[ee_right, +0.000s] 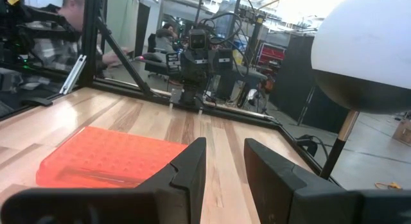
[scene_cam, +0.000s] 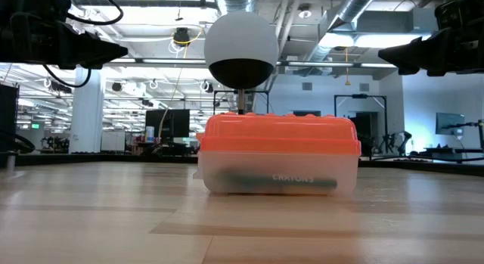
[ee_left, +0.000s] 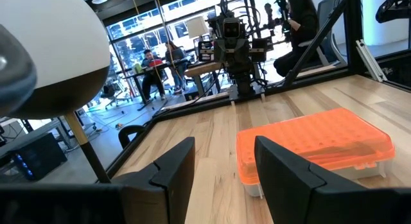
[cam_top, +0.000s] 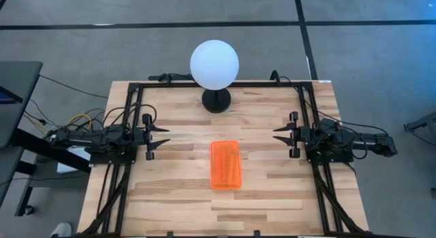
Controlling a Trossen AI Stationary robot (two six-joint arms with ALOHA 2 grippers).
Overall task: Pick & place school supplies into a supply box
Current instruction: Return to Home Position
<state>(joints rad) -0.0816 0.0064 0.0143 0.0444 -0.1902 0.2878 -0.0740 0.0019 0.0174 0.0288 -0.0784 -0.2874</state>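
The supply box (cam_top: 225,164), clear-walled with a shut orange ribbed lid (scene_cam: 278,134), lies flat on its bottom at the table's middle. It also shows in both wrist views (ee_left: 314,144) (ee_right: 109,156). Through its clear wall a dark long shape (scene_cam: 268,181) shows, but I cannot tell what it is. No loose school supplies are in view. My left gripper (cam_top: 167,136) hovers level at the table's left, open and empty, pointing toward the box. My right gripper (cam_top: 276,134) hovers level at the right, open and empty, facing it (ee_right: 225,161).
A white globe lamp (cam_top: 214,63) stands on a black round base (cam_top: 216,100) at the far middle, just behind the box. Black frame rails (cam_top: 131,95) run along the table's edges. Bare wood lies around the box. People sit in the room beyond (ee_left: 154,63).
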